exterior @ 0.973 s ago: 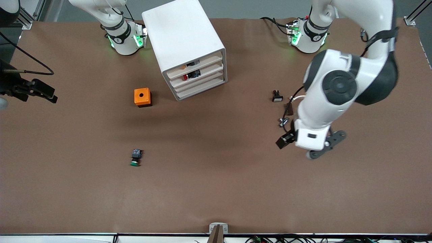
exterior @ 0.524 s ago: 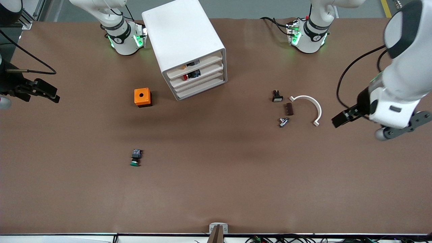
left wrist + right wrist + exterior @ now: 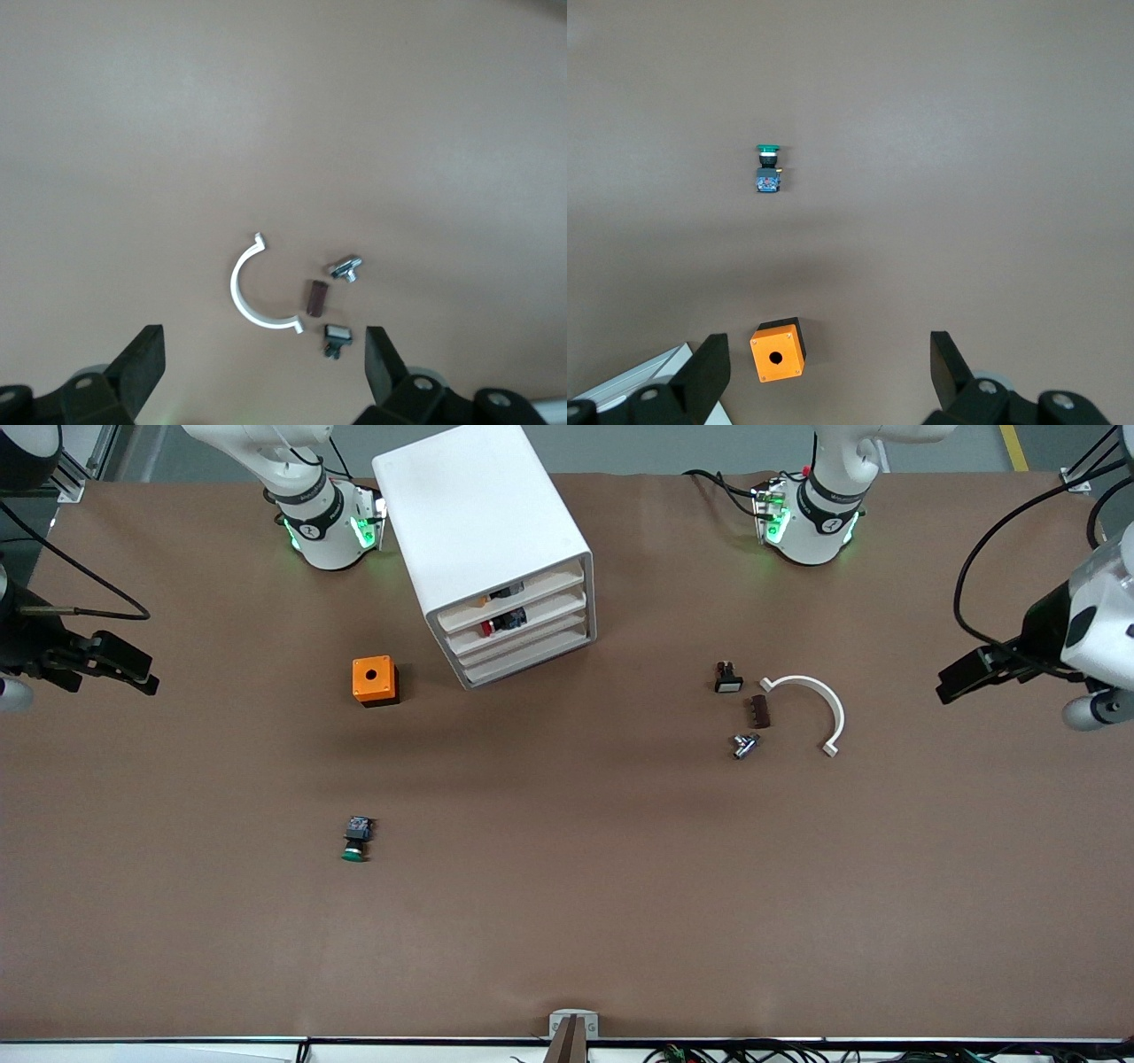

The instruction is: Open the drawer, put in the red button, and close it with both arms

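Inside cabinet (image 3: 483, 540): 3 drawers, 1 red button (image 3: 488, 629); 2 grippers wide.

light: even, bright overhead; shadows: soft, faint on table (image 3: 567, 921); wrist views: slightly hazy; no glare

I see a brown tabletop (image 3: 567, 921), white cabinet (image 3: 478, 522), orange box (image 3: 375, 680), and green-capped button (image 3: 355, 841).
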